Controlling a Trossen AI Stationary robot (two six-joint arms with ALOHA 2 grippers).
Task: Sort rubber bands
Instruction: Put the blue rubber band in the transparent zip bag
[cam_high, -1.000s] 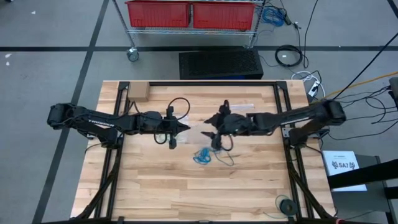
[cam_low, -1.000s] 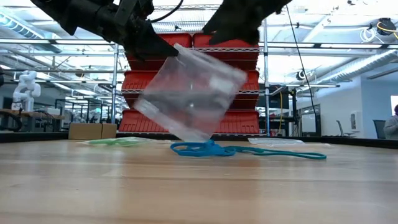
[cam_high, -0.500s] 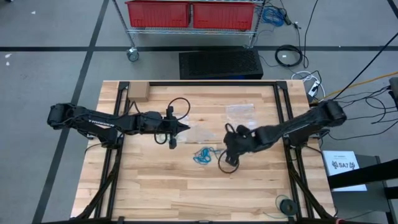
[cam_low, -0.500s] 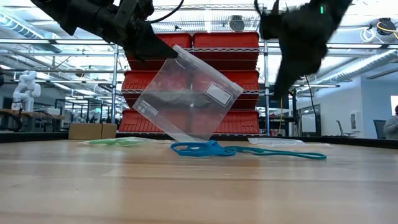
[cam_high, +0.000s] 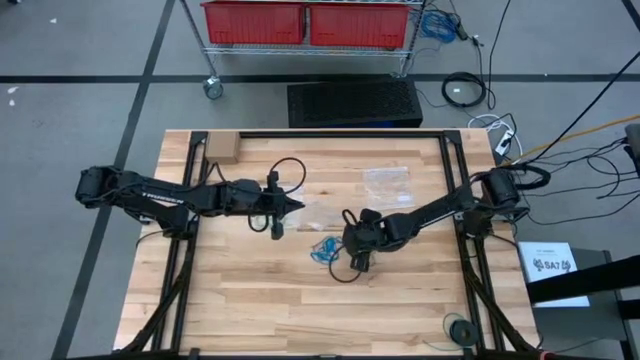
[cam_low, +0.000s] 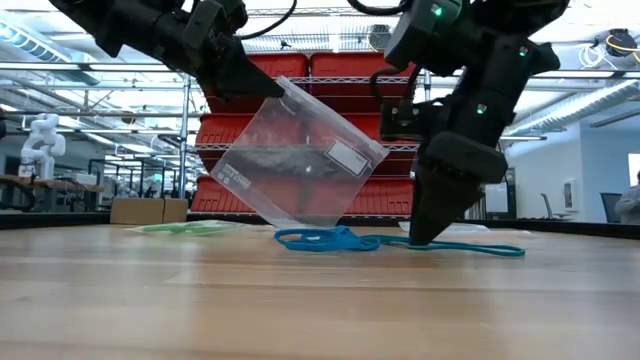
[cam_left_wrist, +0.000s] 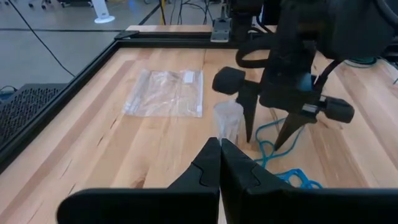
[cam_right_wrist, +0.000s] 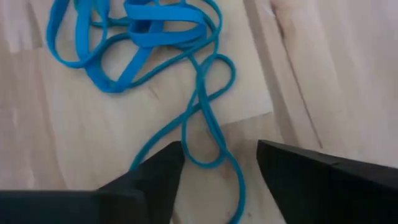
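- Table (cam_high: 250, 300): you have both arms over its middle; the wood under the right gripper is bare apart from the bands.
- Clear bag (cam_low: 300, 155): your left gripper (cam_low: 262, 88) is clamped shut on its top edge and holds it tilted in the air, its lower corner hanging just above the bands. A second clear bag (cam_left_wrist: 165, 92) lies flat on the table, well beyond both grippers.
- Right gripper (cam_right_wrist: 217, 163): you have it pointing steeply down, its tips at or just off the wood. The jaws stand apart, one finger on each side of a single teal strand; they grip nothing.
- Rubber bands (cam_right_wrist: 149, 31): a tangled cluster of bright blue and teal loops lies just ahead of the right gripper's fingertips (cam_right_wrist: 163, 160), beside the hanging bag. One long teal loop trails out of the cluster and runs between the fingers.
- Risk, tangle: in my judgement, closing here takes the trailing strand but drags the whole knot with it, since the loops overlap.
- Risk, miss: the strand is thin and flat on the wood; if the tips close a little high, they likely slip over it.
- Risk, bag: a lift toward the left gripper could knock the bag's low corner and swing the bag.
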